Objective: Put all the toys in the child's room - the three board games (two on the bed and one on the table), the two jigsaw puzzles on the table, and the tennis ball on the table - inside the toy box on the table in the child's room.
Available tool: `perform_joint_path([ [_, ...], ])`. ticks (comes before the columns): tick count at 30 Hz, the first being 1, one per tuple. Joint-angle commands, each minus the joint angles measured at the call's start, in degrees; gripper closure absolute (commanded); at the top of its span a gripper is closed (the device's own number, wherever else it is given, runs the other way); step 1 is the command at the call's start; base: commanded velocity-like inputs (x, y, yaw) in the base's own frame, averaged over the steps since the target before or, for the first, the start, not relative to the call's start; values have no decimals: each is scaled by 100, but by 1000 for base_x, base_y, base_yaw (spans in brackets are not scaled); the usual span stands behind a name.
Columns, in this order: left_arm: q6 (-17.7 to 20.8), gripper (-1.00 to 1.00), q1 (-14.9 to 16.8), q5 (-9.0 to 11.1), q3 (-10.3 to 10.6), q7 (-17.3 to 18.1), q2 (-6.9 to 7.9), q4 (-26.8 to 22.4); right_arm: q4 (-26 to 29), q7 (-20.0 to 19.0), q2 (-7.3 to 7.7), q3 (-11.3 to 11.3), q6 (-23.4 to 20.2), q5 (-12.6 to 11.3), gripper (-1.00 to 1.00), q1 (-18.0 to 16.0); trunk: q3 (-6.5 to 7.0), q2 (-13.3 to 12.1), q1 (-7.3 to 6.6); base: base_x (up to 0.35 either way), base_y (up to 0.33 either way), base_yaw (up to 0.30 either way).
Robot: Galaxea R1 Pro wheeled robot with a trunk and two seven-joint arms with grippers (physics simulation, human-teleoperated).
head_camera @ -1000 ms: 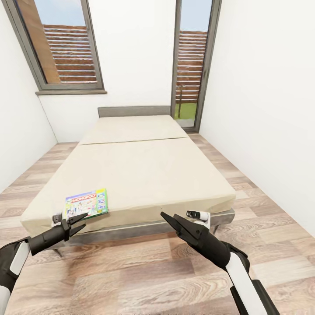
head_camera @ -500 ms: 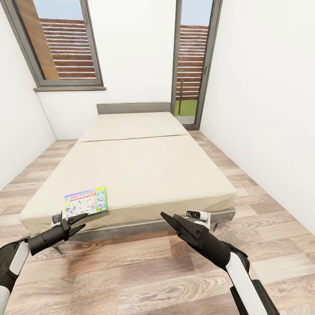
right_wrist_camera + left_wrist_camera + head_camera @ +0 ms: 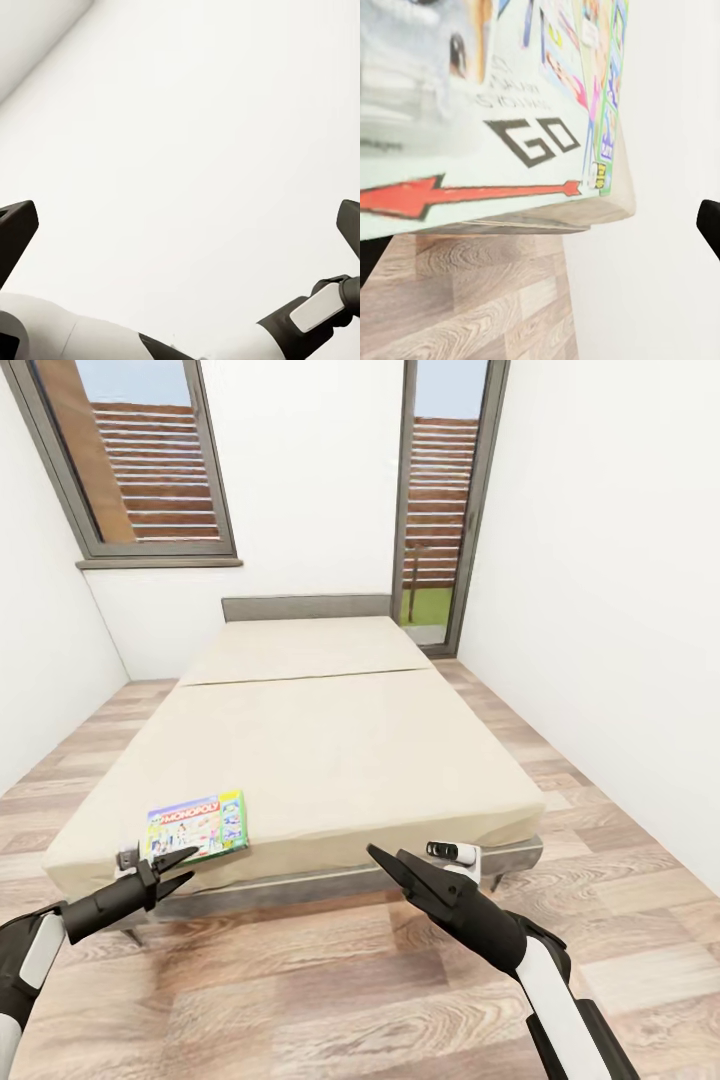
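A green-and-white Monopoly board game (image 3: 197, 826) lies flat on the near left corner of the beige bed (image 3: 330, 750). My left gripper (image 3: 178, 868) is open, one fingertip reaching past the game's near edge. The left wrist view has the game's printed lid (image 3: 487, 97) close up, with a red arrow and "GO", at the mattress corner. My right gripper (image 3: 381, 859) hangs open and empty in front of the bed's foot, right of centre. Its dark fingertips (image 3: 16, 229) frame a white wall in the right wrist view.
The bed takes up the middle of the room, with wood-plank floor (image 3: 300, 980) on both sides and in front. A window (image 3: 140, 460) is at the back left, a glass door (image 3: 440, 500) at the back right. White walls close in on either side.
The view has shifted slightly, so the bed sits a little nearer than a second ago. Both arms hold the same pose.
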State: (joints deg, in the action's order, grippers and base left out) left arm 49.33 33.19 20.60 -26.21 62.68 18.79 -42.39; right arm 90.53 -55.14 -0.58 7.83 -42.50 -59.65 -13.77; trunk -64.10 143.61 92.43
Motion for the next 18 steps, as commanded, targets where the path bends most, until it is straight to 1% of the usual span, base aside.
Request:
perform_joint_path([
  [1,33,-100,3,14,-8,8,0,2,-1,3,-2,0,-33,-29,-100,-3,-5,2,-1,43,28,0],
  [8,33,-100,3,14,-22,8,12,1,-1,3,-1,0,-34,-29,-100,-3,-5,2,-1,16,11,0],
  [18,33,-100,3,22,-24,14,68,-1,-1,3,4,0,-35,-29,-100,-1,-5,2,-1,1,1,0],
])
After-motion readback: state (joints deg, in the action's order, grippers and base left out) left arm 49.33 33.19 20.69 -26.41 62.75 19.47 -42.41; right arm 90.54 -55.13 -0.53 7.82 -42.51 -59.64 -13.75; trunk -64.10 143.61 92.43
